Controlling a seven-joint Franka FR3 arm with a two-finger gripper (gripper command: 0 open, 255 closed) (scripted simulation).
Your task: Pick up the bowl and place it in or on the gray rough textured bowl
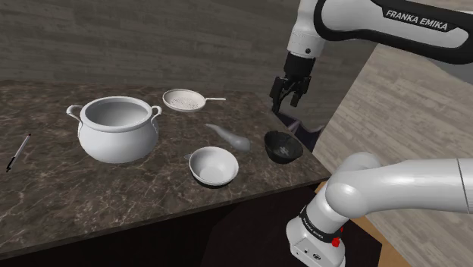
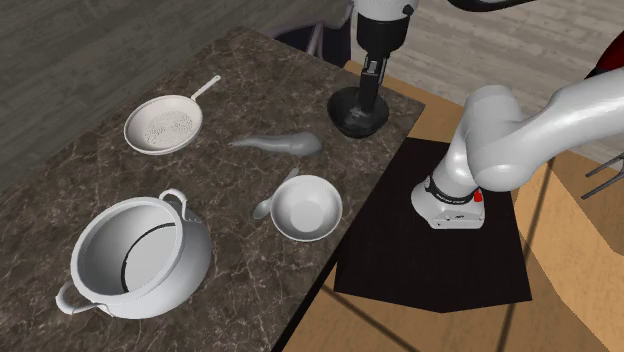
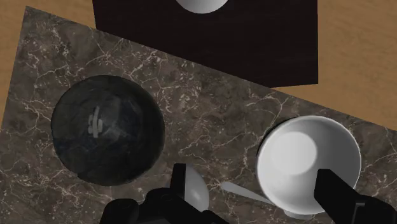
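My pincer [image 1: 286,100] hangs spread wide, holding and touching nothing, high over the bench [image 1: 61,190]. Well below it, the white bowl [image 3: 308,162] sits upright near one finger. The dark grey bowl [image 3: 107,130] lies past the other, with a spoon [image 3: 195,188] between them.

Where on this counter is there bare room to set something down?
Widest bare patch: the front strip of the counter in the shoulder view, between the pen and the white bowl, in front of the pot. Another lies behind the pot, to that view's left of the strainer. Crowded: the end where white bowl, spoon and dark bowl cluster below the open pincer.
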